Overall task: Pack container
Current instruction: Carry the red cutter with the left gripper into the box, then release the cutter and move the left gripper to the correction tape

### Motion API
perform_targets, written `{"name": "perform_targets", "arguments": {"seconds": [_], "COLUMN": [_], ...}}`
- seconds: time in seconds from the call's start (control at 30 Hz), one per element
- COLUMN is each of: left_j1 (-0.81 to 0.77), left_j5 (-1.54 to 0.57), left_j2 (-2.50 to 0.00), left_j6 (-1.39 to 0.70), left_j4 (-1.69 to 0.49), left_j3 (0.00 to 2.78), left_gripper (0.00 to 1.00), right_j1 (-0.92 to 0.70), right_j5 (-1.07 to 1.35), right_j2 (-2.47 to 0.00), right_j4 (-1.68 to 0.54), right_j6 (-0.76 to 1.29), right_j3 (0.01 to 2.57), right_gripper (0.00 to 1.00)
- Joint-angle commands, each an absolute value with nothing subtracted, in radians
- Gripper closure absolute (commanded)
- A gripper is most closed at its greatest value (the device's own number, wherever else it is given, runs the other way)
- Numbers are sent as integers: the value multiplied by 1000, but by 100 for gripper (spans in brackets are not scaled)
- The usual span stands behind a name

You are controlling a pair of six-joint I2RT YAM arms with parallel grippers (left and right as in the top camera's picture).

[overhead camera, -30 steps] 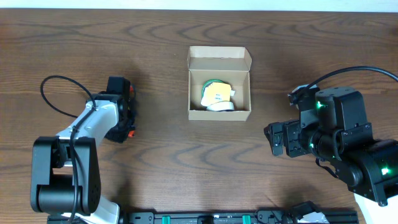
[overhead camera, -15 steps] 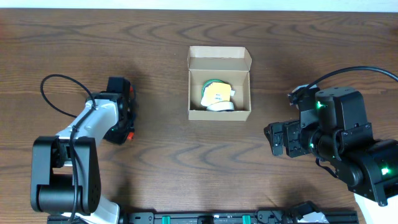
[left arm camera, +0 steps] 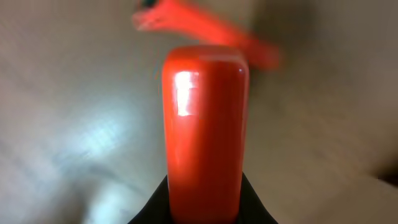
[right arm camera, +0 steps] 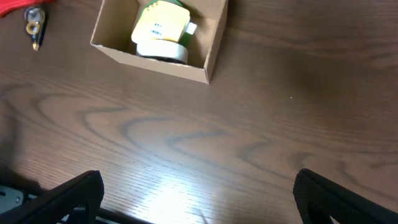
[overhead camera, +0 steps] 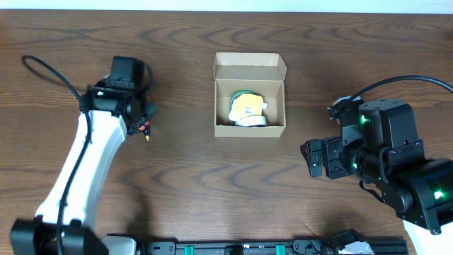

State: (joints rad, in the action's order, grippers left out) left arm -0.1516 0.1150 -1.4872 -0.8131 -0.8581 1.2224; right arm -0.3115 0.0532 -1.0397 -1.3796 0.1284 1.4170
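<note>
The container, an open tan cardboard box (overhead camera: pixel 250 131) with its lid flap folded back, sits at the table's far middle; it also shows in the right wrist view (right arm camera: pixel 149 64). Inside lie tape rolls in green, yellow and white (overhead camera: pixel 246 108) (right arm camera: pixel 158 28). My left gripper (overhead camera: pixel 144 122) is left of the box, shut on a red-handled tool (left arm camera: pixel 204 124) whose red end hangs below it (overhead camera: pixel 146 132). A second red handle shows blurred behind it (left arm camera: pixel 205 28). My right gripper (overhead camera: pixel 315 157) (right arm camera: pixel 199 199) is open and empty, right of and nearer than the box.
The second red handle (right arm camera: pixel 18 7) and a small metal piece (right arm camera: pixel 34 31) show at the top left of the right wrist view. A black cable (overhead camera: pixel 49 67) loops off the left arm. A black rail (overhead camera: pixel 233 248) runs along the near edge.
My left arm has risen and swung toward the far side, carrying the red-handled tool up off the table. The right arm and the box have not moved.
</note>
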Motion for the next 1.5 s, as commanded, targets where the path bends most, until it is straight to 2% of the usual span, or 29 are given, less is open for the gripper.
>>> {"name": "perform_targets", "arguments": {"seconds": [0.0,0.2,0.43,0.63,0.87,1.07,1.1,1.13,1.17,1.2,1.33,1.47], "left_j1": [-249,-461,-601,-621,-621,-620,-620,-620,-620,-620,-620,-619], "left_j5": [65,-40,-70,14,130,130,130,130,130,132,158,168], "left_j2": [-1472,-1548,-1755,-1893,-1925,-1954,-1958,-1958,-1958,-1958,-1943,-1911], "left_j6": [-598,-368,-173,-245,-302,-324,-330,-331,-331,-331,-339,-338], "left_j4": [-812,-677,-773,-886,-840,-834,-834,-834,-833,-831,-834,-860], "left_j3": [1277,1349,1552,1666,1666,1666,1666,1666,1666,1666,1679,1735], "left_gripper": [94,95,95,94,94,94,91,76,51,45,36,36], "right_j1": [-304,-305,-304,-304,-304,-305,-304,-305,-304,-305,-304,-305], "right_j5": [57,57,57,57,57,57,57,57,57,57,57,57], "right_j2": [-1040,-1041,-1041,-1041,-1041,-1041,-1041,-1041,-1041,-1041,-1041,-1040], "right_j4": [-1382,-1381,-1382,-1381,-1381,-1381,-1382,-1382,-1381,-1381,-1381,-1381], "right_j6": [125,125,126,125,125,125,125,125,126,126,126,125], "right_j3": [1417,1417,1417,1417,1417,1417,1417,1417,1417,1417,1417,1417], "right_gripper": [1,1,1,1,1,1,1,1,1,1,1,1]}}
